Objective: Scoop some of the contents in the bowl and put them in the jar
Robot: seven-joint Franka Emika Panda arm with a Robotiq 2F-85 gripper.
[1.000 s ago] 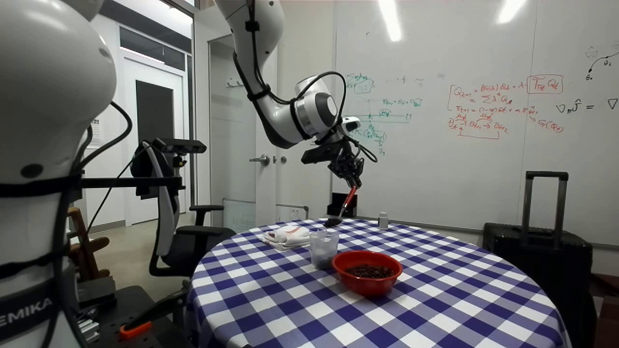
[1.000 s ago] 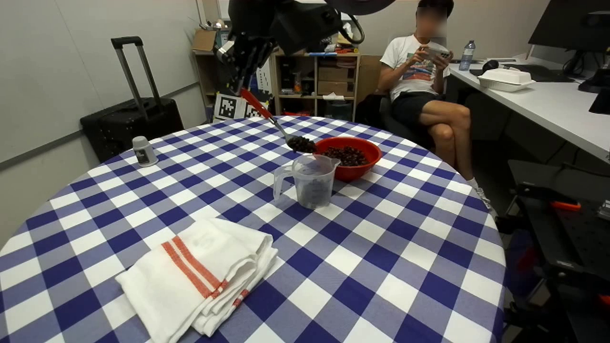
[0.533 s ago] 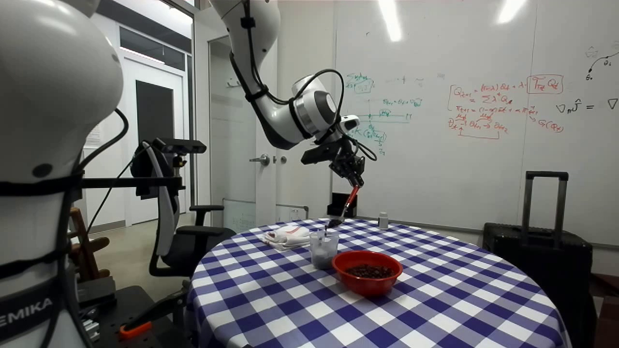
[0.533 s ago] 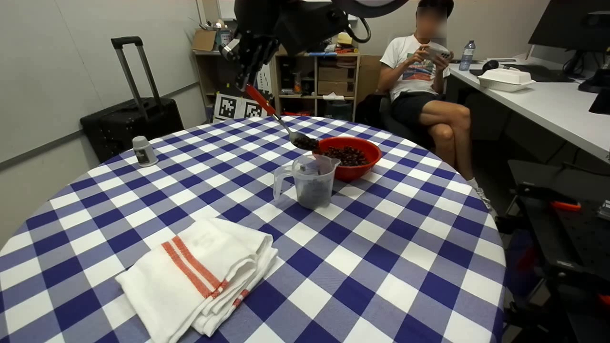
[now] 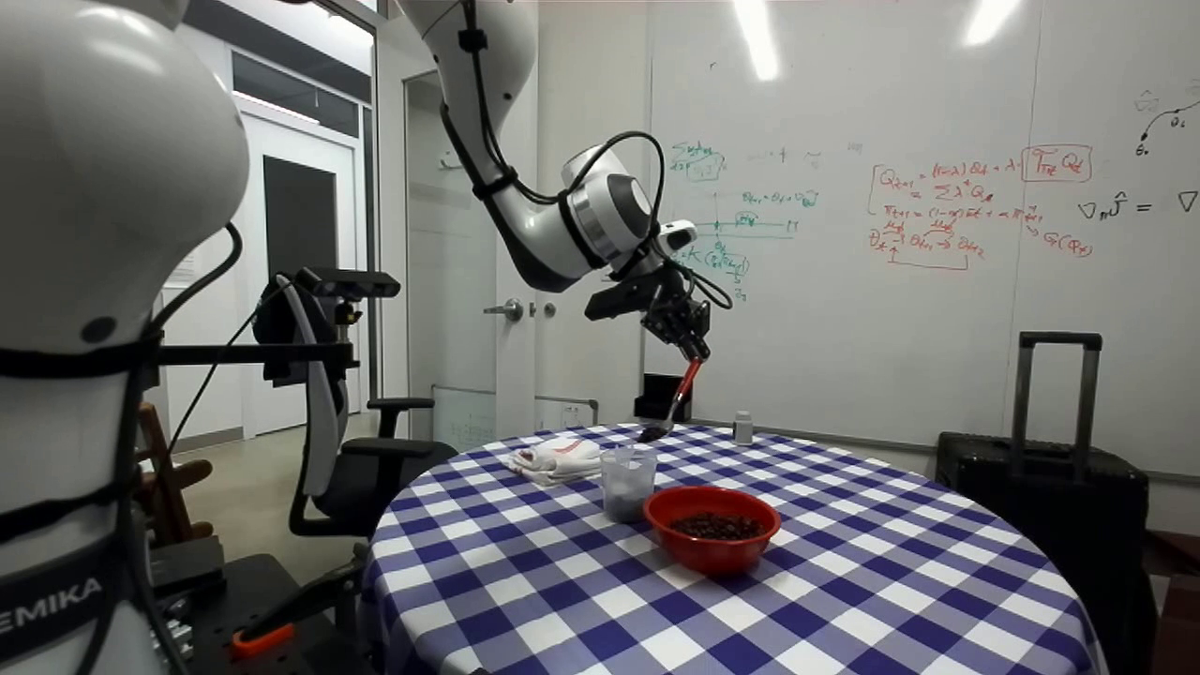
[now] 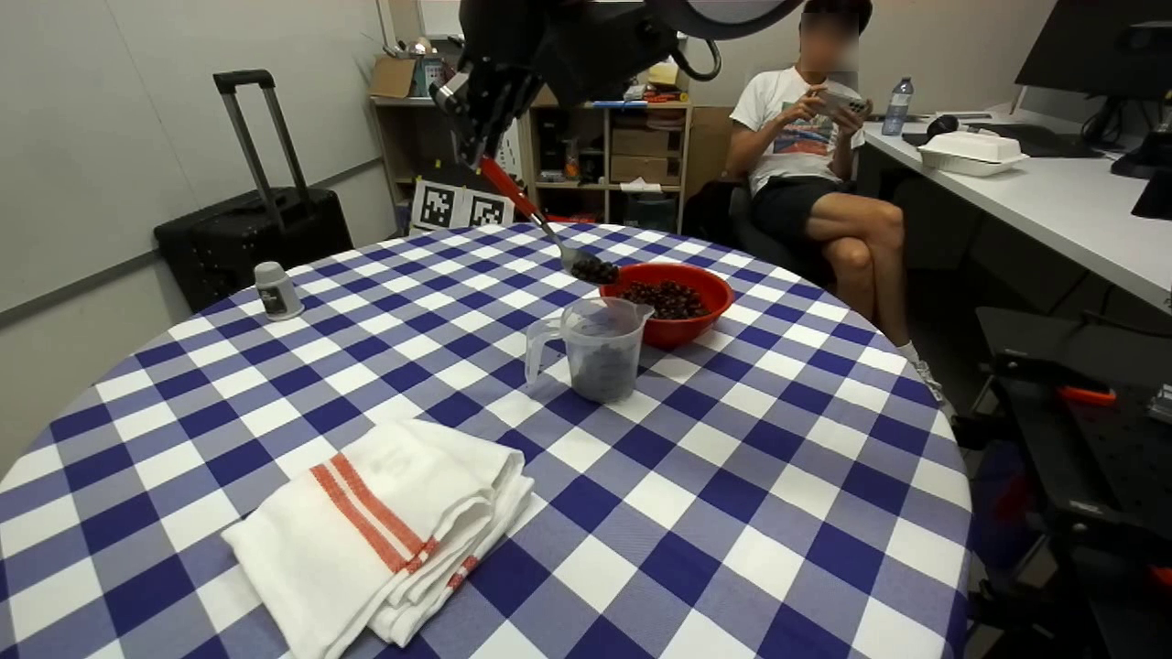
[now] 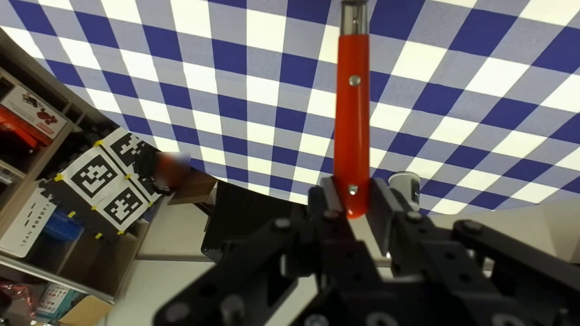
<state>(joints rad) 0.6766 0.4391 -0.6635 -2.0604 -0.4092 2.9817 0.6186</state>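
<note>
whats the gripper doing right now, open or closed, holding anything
Gripper: closed, holding the red-handled spoon by its handle; dark bits sit in the scoop end.

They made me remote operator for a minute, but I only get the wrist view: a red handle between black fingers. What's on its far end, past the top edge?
Observer: It's a spoon, and its tip carries a heap of what look like dark beans.
Visitor: Ooh! Is there anything to tip them into?
Observer: Yes, a see-through jug stands upright beside a red bowl.
Visitor: Is the jug empty?
Observer: No, something dark shows through its lower part, too hazy to name.
</note>
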